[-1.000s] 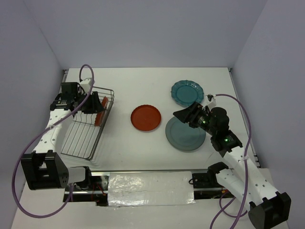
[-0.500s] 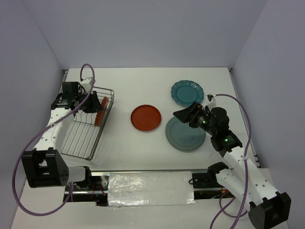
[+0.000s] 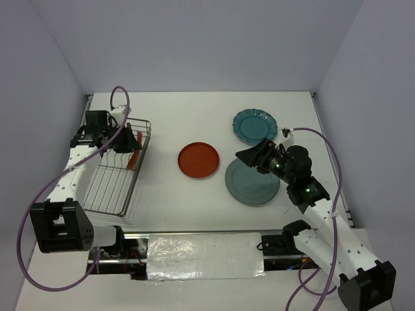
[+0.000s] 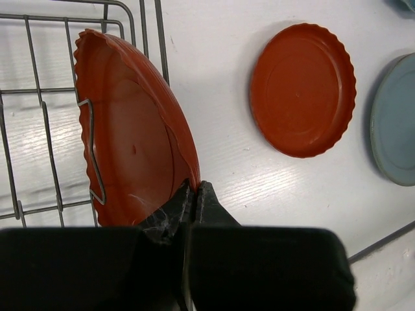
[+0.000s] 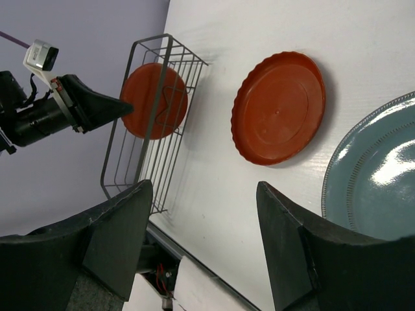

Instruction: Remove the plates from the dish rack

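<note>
Red-orange plate (image 4: 130, 136): upright in dish rack (image 3: 113, 184), rim clenched between left tool (image 4: 192, 188) tips | step: extracting last racked plate | next: lift clear, lay on desk (image 3: 194, 207) | right tool (image 5: 202, 220): released, empty

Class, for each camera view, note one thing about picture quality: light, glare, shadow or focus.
Top external: even, soft light, only faint shadow under the dish rack. Left wrist: left claw a dark, soft-edged mass near the lens, the racked red plate it pinches sharp. Right wrist: white glare on the grey-teal plate; right claw dark, featureless.
</note>
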Controlling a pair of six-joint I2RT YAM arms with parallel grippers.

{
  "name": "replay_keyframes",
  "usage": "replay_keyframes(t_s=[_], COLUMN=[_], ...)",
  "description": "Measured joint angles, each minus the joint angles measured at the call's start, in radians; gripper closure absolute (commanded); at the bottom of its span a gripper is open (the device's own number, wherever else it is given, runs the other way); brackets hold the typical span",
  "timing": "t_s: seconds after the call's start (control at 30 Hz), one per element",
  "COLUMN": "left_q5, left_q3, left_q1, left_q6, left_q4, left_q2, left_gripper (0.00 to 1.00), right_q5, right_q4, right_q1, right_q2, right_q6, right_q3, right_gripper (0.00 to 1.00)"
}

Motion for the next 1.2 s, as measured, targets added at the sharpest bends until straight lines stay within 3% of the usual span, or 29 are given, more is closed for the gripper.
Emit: replay_keyframes(t_s=[0.37,0.73,0.97,1.2], left_q5=[-0.003,0.035,-0.003,-0.091], left_q3=[0.161,0.195,0.253,0.497], left_q1=[0.000,-0.007,-0.078,-0.198], left_q6=[-0.030,-0.031,-0.027,-0.026], left_q4=[-0.076,-0.052,-0.026,-0.031], left_q2=[0.013,0.044,0.076,0.126], left_gripper=[1.00,1.00,1.00,1.00], right_q5=[0.000,0.000,0.000,0.000], right_q4=[-0.001,-0.001,-0.002,-0.002], right_q1=[0.000,0.000,0.000,0.000], right_q2=[0.003,0.003,0.003,0.019], right_q6=[0.000,0.000,0.000,0.000], right_q3=[0.000,0.000,0.000,0.000], right_gripper=[0.27,0.27,0.27,0.27])
